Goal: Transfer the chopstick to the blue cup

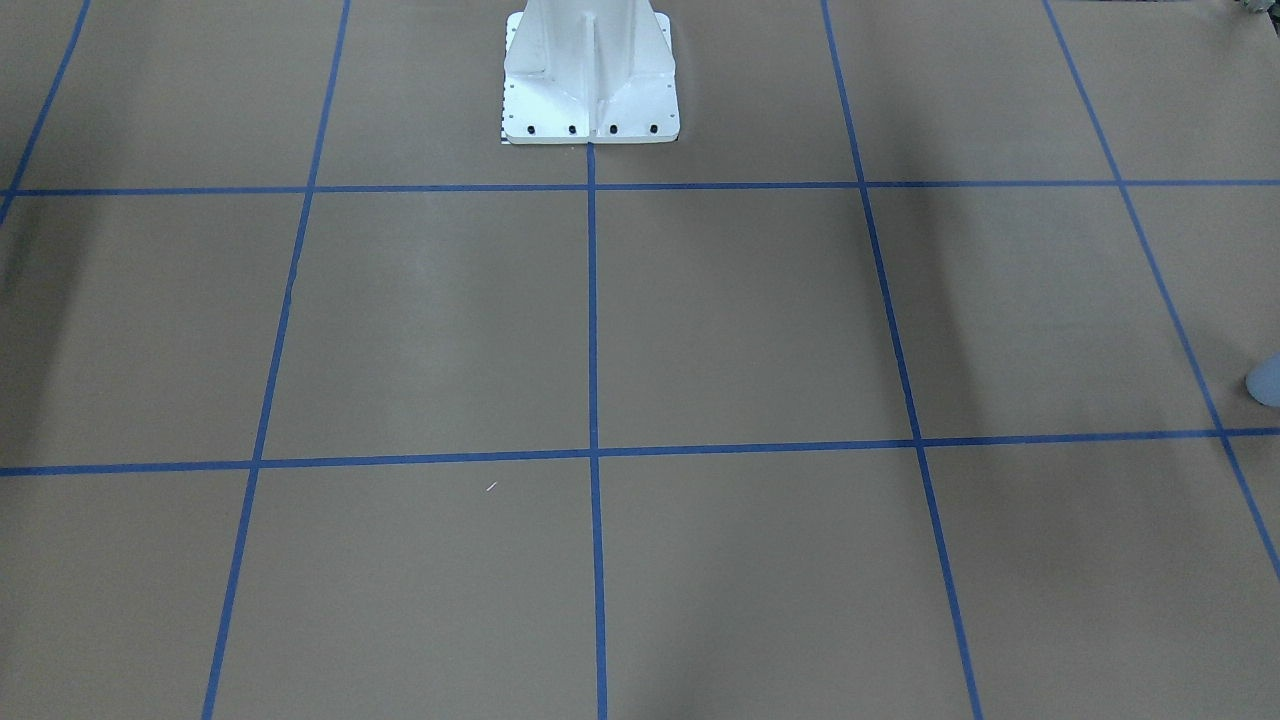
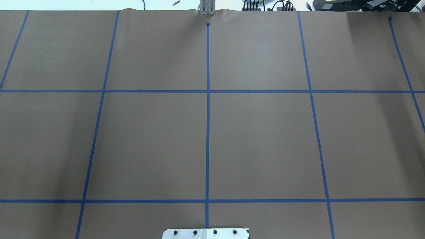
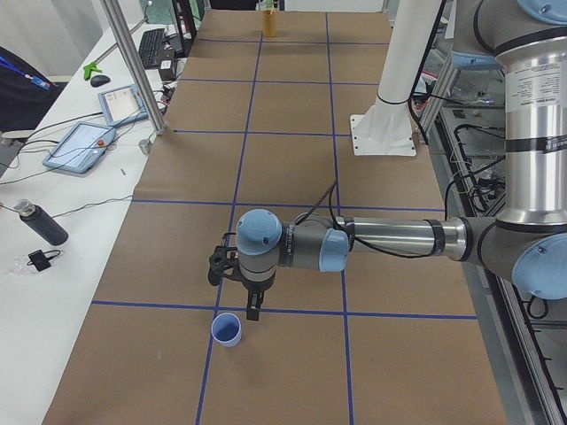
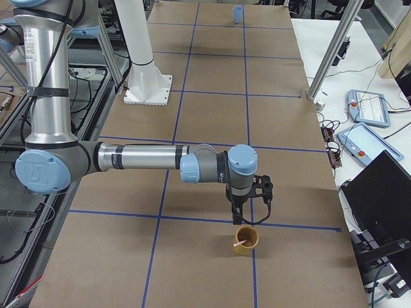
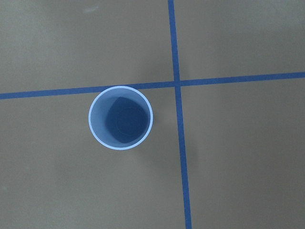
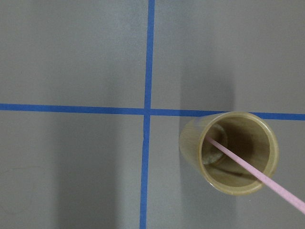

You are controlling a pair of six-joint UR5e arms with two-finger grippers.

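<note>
The pale blue cup (image 5: 120,118) stands upright and empty beside a crossing of blue tape lines; it also shows in the exterior left view (image 3: 226,330) and at the edge of the front view (image 1: 1265,378). My left gripper (image 3: 252,310) hangs just above and beside it; I cannot tell whether it is open or shut. A pale pink chopstick (image 6: 257,176) leans inside a tan bamboo cup (image 6: 228,152), also seen in the exterior right view (image 4: 245,240). My right gripper (image 4: 241,218) hangs just above that cup; I cannot tell its state. No fingers show in either wrist view.
The white robot pedestal (image 1: 590,75) stands at the middle of the table's near side. A side table with tablets (image 3: 80,146), a dark bottle (image 3: 40,223) and a metal post (image 3: 133,62) runs along the far edge. A laptop (image 4: 385,192) sits there too.
</note>
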